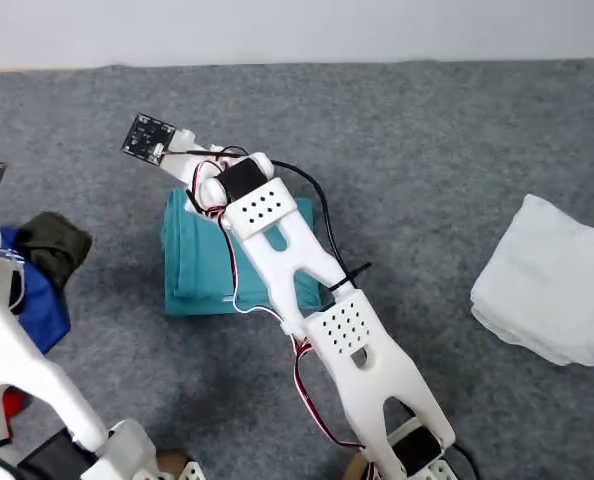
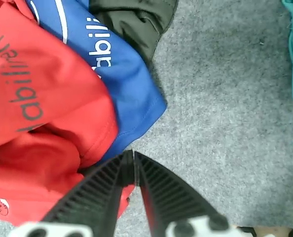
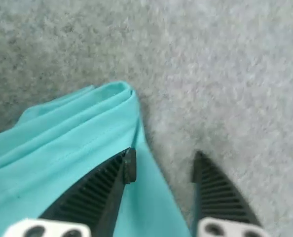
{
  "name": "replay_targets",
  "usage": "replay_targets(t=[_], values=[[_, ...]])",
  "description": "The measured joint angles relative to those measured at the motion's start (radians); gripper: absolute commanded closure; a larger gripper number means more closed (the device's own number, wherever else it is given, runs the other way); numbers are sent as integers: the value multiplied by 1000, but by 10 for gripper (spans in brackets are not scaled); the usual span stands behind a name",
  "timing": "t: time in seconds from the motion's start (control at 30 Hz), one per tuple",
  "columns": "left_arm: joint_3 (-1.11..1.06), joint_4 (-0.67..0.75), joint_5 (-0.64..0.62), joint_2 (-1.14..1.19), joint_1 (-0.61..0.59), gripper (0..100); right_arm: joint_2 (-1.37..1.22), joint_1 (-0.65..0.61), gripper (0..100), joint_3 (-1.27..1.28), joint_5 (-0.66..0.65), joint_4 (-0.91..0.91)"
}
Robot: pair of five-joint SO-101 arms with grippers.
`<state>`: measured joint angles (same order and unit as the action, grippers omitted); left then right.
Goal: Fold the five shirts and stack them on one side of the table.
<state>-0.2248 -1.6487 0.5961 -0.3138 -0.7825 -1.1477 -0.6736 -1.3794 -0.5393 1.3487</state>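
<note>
Looking down in the high view, the grey tabletop (image 1: 427, 150) carries a folded teal shirt (image 1: 192, 270) near its middle, and the right arm (image 1: 312, 300) stretches across it; a folded white shirt (image 1: 547, 280) lies well apart, near the right edge of the picture; the left arm (image 1: 17, 370) stands at the opposite edge over a blue shirt (image 1: 45, 310), with an olive shirt (image 1: 52, 245) bunched touching it. In the left wrist view, the left fingers (image 2: 102, 190) are pressed together at the tips above the hem of a crumpled red shirt (image 2: 43, 98); the red one lies over the blue, and the olive one lies beyond both. In the right wrist view, the right fingers (image 3: 104, 190) are spread wide; one sits over a corner of the teal shirt, the other over bare tabletop just beside its edge.
</note>
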Motion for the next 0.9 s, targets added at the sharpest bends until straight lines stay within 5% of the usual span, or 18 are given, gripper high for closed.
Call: replay_targets(t=[0.33,0.63,0.9], values=[[6,-31,-8,-2,84,991,69,15,767,-132,92,272],[28,-75,-219,-21,390,891,196,203,905,-112,229,407],[25,-77,-293,103,649,843,457,364,907,276,235,407]])
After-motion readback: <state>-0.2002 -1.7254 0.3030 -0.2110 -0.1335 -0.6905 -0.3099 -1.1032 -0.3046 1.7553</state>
